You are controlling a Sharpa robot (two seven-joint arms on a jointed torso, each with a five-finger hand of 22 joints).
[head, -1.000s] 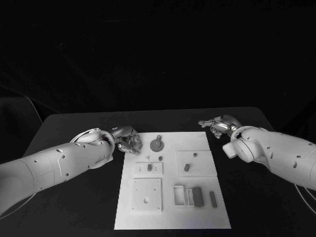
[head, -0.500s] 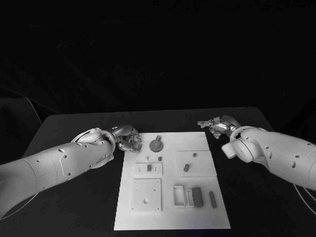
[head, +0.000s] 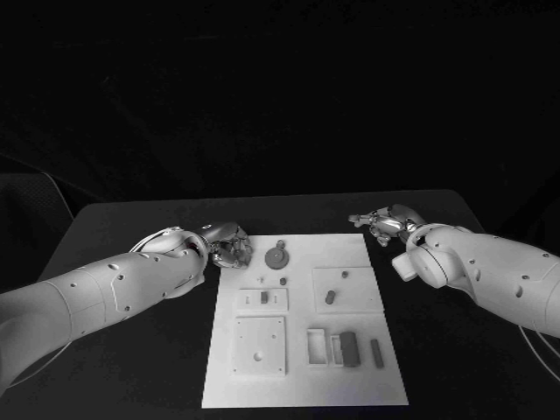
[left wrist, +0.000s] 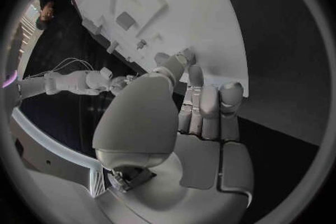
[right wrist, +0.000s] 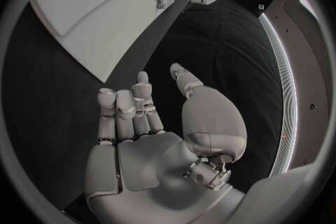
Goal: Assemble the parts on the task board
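The white task board (head: 303,324) lies mid-table (head: 129,236), carrying small grey parts: a round disc (head: 277,256) near its far left corner. The left hand (head: 226,242) rests beside that corner, fingers curled, empty. The right hand (head: 383,224) hangs off the far right corner, fingers loosely spread, holding nothing.

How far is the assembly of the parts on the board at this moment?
Early, it seems. Nothing clearly looks assembled: grey parts lie loose on the task board, such as the round part. In hand: the left hand is at the board's far left corner, beside that part; whether it touches is unclear. The right hand holds nothing. The rest remains.
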